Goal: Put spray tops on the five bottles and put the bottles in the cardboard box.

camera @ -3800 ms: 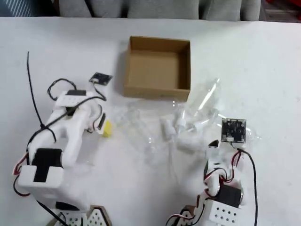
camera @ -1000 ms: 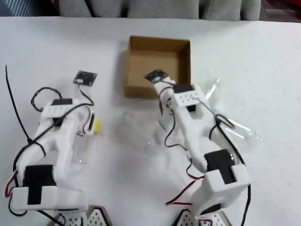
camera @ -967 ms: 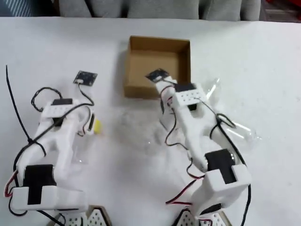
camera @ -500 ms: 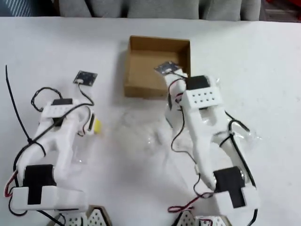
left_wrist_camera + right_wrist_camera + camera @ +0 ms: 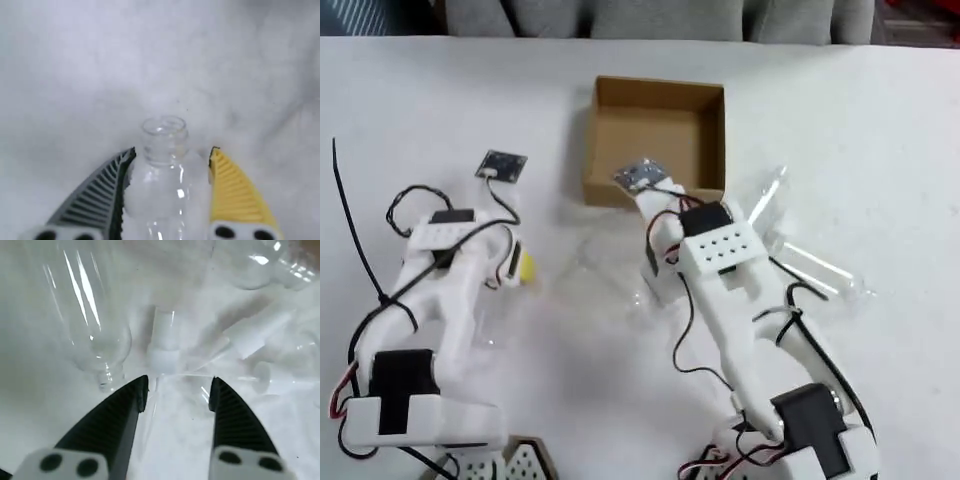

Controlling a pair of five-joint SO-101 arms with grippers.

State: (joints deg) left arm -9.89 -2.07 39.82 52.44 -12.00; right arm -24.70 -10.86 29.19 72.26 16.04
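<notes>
From above, the cardboard box point(image 5: 655, 150) stands just beyond the right pincer point(image 5: 658, 272). Clear bottles point(image 5: 805, 262) lie strewn around and to the outer side of that pincer. The left pincer point(image 5: 520, 266) sits well apart from the box.

At the left wrist, the left pincer is clamped on a held bottle point(image 5: 165, 170), gripping its shoulder, and the open neck pokes just past the tips.

At the right wrist, the right pincer's fingers stand apart. A white spray top point(image 5: 162, 347) lies just ahead, between the tips. A loose bottle point(image 5: 95, 325) lies beside it, and a second spray top point(image 5: 250, 340) lies off to the right.
</notes>
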